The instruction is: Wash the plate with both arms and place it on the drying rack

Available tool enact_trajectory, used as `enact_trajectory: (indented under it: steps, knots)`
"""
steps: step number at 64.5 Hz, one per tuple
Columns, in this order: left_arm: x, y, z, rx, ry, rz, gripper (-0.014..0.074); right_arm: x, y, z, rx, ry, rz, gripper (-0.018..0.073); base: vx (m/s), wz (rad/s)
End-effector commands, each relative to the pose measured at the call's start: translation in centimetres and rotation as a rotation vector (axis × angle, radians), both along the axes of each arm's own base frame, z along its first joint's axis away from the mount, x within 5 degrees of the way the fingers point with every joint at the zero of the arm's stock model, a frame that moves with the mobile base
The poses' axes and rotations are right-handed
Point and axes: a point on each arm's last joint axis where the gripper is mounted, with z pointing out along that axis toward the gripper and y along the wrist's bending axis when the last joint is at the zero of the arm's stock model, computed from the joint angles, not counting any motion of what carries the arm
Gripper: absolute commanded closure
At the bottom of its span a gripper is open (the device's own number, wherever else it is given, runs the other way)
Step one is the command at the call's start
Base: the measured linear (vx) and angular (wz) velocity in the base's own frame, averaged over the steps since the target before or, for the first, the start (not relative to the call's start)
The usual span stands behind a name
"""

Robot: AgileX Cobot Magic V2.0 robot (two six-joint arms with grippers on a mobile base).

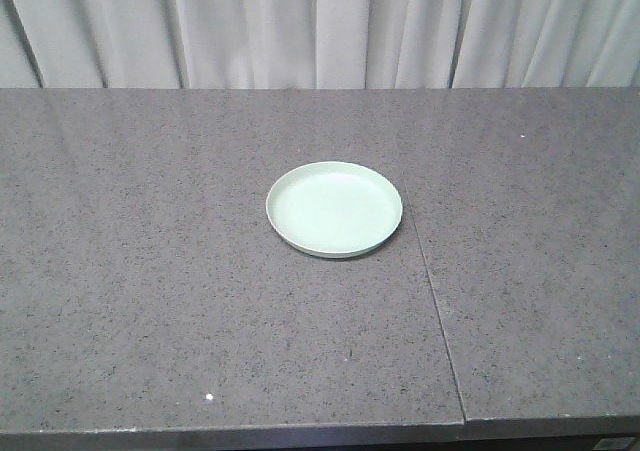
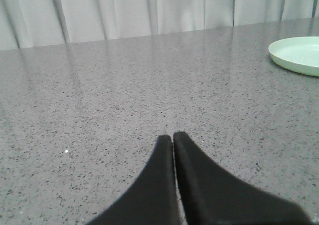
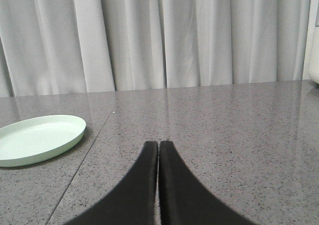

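Broadly, a dark grey speckled stone countertop fills most of the front view, running back to a pale grey pleated fabric curtain that hangs along its far edge. A thin straight seam crosses the stone from near the middle toward the front right.

A round pale mint-green plate with a low raised rim lies flat and upright near the centre of the counter, its right side just beside the seam's far end. Nothing lies on it.

Lower down, the left arm's black blocky gripper hovers over bare stone, its 2 fingers pressed together with only a hairline slit between them, gripping nothing; the plate sits well apart at the right edge of its wrist view. The right arm's black blocky gripper is likewise closed tight and empty, with the plate off to its left, apart from it.

A small white fleck marks the stone near the front.
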Motion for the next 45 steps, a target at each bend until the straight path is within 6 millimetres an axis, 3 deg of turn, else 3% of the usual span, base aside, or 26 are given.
enact_trajectory:
  steps: [1, 33, 39, 45]
  knots:
    - [-0.12, -0.06, 1.47, -0.016, -0.108, -0.008, 0.0603, -0.09, 0.08, 0.65, -0.011, -0.076, 0.008, 0.0564, 0.0, 0.0]
    - [-0.12, -0.06, 1.47, -0.016, -0.108, -0.008, 0.0603, -0.09, 0.08, 0.67, -0.006, -0.077, 0.008, 0.0564, 0.0, 0.0]
    - [-0.12, -0.06, 1.47, -0.016, -0.108, -0.008, 0.0603, -0.11, 0.07, 0.83, 0.076, -0.094, 0.015, 0.0564, 0.0, 0.0]
    - [-0.12, -0.06, 1.47, -0.016, -0.108, -0.008, 0.0603, -0.17, -0.02, 1.18, 0.283, -0.13, 0.03, 0.0564, 0.0, 0.0]
